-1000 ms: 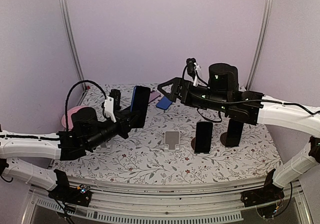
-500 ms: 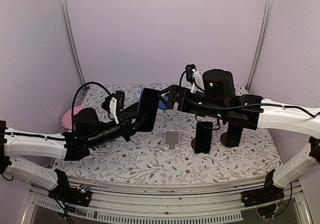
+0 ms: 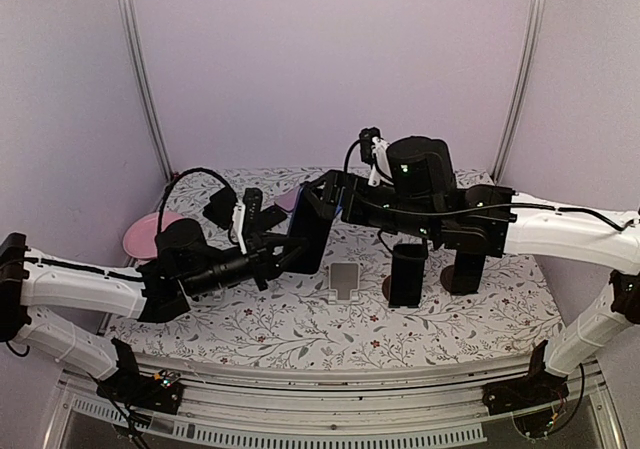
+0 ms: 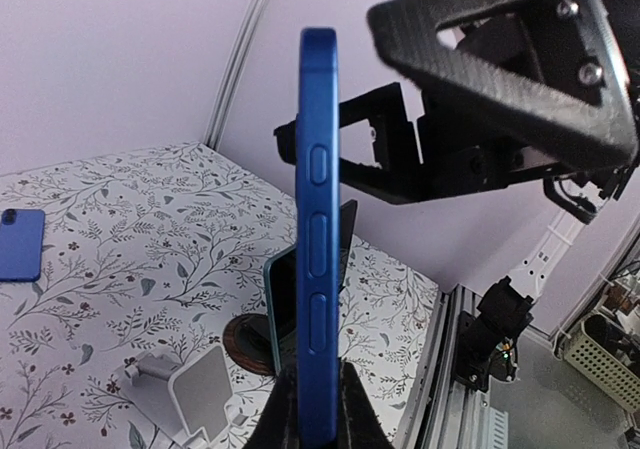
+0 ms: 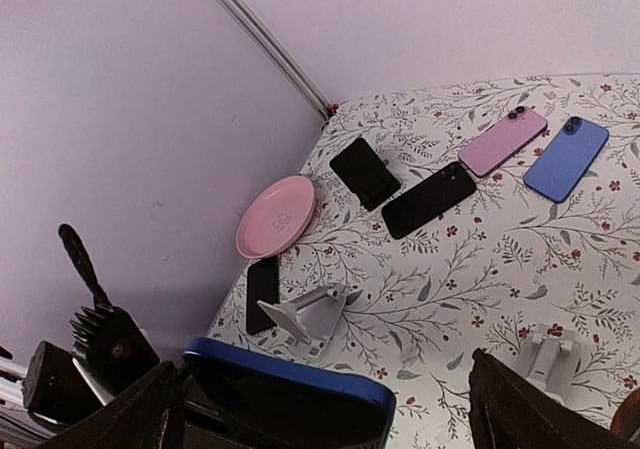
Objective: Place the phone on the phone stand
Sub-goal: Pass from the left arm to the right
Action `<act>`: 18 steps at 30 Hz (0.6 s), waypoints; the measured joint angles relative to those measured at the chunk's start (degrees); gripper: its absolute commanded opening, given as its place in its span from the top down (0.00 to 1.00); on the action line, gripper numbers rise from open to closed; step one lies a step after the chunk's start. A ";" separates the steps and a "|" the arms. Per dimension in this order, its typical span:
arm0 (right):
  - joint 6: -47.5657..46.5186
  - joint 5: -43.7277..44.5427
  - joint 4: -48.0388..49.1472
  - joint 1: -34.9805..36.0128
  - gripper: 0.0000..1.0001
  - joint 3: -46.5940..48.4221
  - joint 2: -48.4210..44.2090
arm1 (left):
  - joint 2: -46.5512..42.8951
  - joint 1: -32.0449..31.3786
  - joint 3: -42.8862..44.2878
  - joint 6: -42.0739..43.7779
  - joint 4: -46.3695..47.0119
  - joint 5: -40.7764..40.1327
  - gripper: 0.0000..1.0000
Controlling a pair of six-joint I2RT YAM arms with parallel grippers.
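Phone (image 4: 318, 219), blue edge, dark screen, upright, left claw (image 4: 312, 409) clamped

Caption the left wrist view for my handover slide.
Left tool holds a blue slab phone upright, edge-on; open right tool flanks its top; grey plastic phone stand sits below.

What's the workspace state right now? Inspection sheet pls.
Surface: floral cloth, flat.
Job's things: phone upright, held off the table; stand empty.
Clutter: pink plate, pink phone, spare blue phone, black phones lying flat, second stand, two upright phones.
Grippers: left gripper shut on the phone's lower end; right gripper open, a finger on either side of the phone.
Cables: black loop above the left arm.
Surroundings: lilac walls, metal posts.
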 measured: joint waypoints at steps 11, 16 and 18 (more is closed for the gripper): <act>3.98 -1.27 -0.39 0.02 0.17 0.02 3.06 | 3.15 0.37 0.09 -0.17 1.16 1.44 1.00; 5.42 -1.07 -0.26 0.02 0.23 0.02 3.34 | 3.28 0.37 0.11 0.17 1.01 1.42 1.00; 5.79 -0.92 -0.04 0.02 0.24 0.02 3.45 | 3.37 0.37 0.31 0.44 0.85 1.38 1.00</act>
